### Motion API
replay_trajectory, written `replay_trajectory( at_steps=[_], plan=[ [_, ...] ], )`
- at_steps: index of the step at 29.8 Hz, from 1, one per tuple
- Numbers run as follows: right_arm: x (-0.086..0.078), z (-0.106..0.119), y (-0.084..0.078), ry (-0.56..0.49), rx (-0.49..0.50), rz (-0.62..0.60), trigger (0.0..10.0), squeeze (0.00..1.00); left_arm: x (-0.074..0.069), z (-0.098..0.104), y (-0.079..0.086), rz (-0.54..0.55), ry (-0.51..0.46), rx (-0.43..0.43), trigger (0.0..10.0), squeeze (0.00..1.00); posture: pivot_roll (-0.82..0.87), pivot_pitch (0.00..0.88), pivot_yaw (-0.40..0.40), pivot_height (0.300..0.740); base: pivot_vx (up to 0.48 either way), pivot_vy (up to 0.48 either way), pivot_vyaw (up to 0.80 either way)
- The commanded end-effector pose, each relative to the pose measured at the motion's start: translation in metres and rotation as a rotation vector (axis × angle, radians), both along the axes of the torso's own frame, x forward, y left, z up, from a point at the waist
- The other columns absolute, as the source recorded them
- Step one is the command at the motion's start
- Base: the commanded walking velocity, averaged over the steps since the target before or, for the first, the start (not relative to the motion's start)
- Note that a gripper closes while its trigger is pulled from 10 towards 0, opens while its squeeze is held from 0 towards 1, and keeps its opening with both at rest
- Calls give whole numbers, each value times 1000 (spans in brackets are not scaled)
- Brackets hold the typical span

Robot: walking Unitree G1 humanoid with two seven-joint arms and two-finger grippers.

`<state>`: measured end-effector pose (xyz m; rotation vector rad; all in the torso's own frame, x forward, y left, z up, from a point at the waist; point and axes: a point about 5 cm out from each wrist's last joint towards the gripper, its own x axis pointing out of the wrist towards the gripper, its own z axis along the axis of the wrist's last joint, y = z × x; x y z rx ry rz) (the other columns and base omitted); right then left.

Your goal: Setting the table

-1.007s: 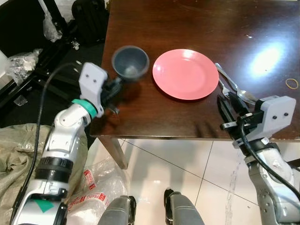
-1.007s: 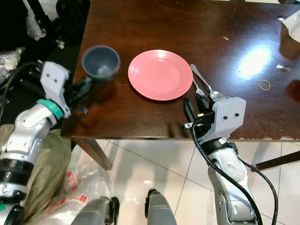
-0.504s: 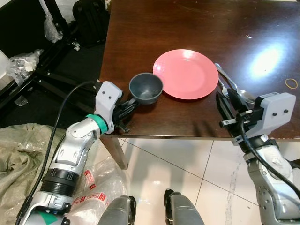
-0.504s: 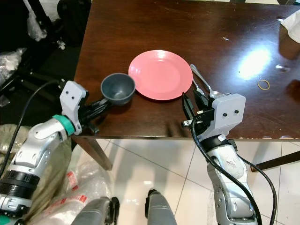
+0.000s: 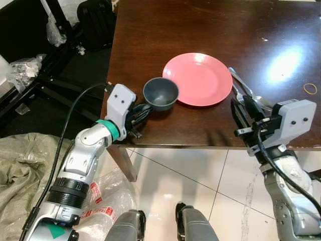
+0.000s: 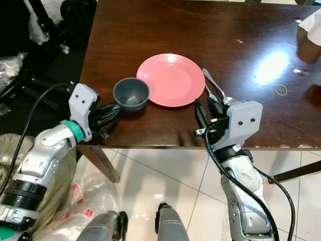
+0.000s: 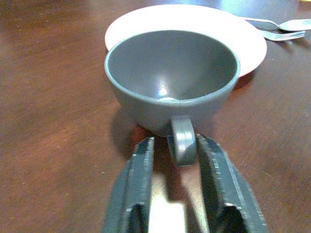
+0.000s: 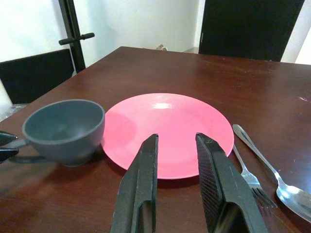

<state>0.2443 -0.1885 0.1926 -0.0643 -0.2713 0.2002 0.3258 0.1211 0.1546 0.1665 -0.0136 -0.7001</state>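
Note:
A grey cup (image 5: 161, 93) with a handle sits on the dark wooden table (image 5: 200, 25), right beside the left rim of the pink plate (image 5: 198, 79). My left gripper (image 5: 143, 111) is open around the cup's handle (image 7: 182, 141), with one black finger on each side. A fork (image 5: 239, 93) and a spoon (image 5: 256, 100) lie to the right of the plate. My right gripper (image 5: 243, 118) hovers open near the table's front edge, beside the cutlery and pointing at the plate (image 8: 167, 131), with nothing between its fingers.
A rubber band (image 5: 311, 89) lies on the table at the far right, near a white crumpled thing (image 6: 313, 27). Left of the table, sacks (image 5: 20, 165), plastic bags (image 5: 100, 196) and a black stand (image 5: 55, 65) are on the floor. White tiles run under the front edge.
My left gripper has carried the grey cup from the table's left edge rightward and down, so it now stands against the plate's left rim. The right arm has barely moved.

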Motion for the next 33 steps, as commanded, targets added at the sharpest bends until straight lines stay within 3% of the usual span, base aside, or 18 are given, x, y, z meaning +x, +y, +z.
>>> replay_trajectory(
  at_steps=[1, 7, 8, 9, 15, 21, 24, 29, 31, 33],
  plan=[
    [-1, -7, -1, 30, 3, -8, 10000, 0, -1, 0, 3, 5, -1, 15, 10000, 1000, -33, 127, 85, 740, 0, 0, 0],
    [1, -7, -2, 29, 2, -5, 10000, 0, -1, 1, 6, 24, -12, 21, 10000, 1000, -27, 121, 80, 740, 0, 0, 0],
    [1, -7, -2, 28, 1, -5, 10000, 0, -2, 3, 7, 30, -18, 20, 10000, 898, -25, 117, 79, 740, 0, 0, 0],
    [2, -6, -2, 25, 0, -4, 10000, 0, -2, 7, 9, 37, -27, 13, 10000, 0, -23, 112, 79, 740, 0, 0, 0],
    [2, -4, -3, 17, -4, -5, 10000, 0, -4, 19, 15, 22, -24, -25, 10000, 0, -18, 102, 81, 740, 0, 0, 0],
    [-1, -1, -7, 1, 2, -27, 10000, 0, -22, 37, 30, -133, 35, -47, 10000, 0, 0, 81, 76, 740, 0, 0, 0],
    [-1, -1, -7, -1, 4, -32, 10000, 0, -24, 38, 31, -141, 35, -46, 10000, 0, 2, 74, 73, 740, 0, 0, 0],
    [0, 0, -8, -8, 10, -36, 10000, 0, -20, 38, 22, -123, 40, -90, 10000, 0, 10, 54, 64, 740, 0, 0, 0],
    [4, 2, -5, -17, 17, -28, 10000, 0, -8, 20, 2, -88, 64, -89, 10000, 0, 7, 51, 60, 740, 0, 0, 0],
    [4, 2, -5, -17, 17, -28, 10000, 0, -8, 20, 2, -88, 64, -89, 10000, 0, 7, 51, 60, 740, 0, 0, 0]
  ],
)
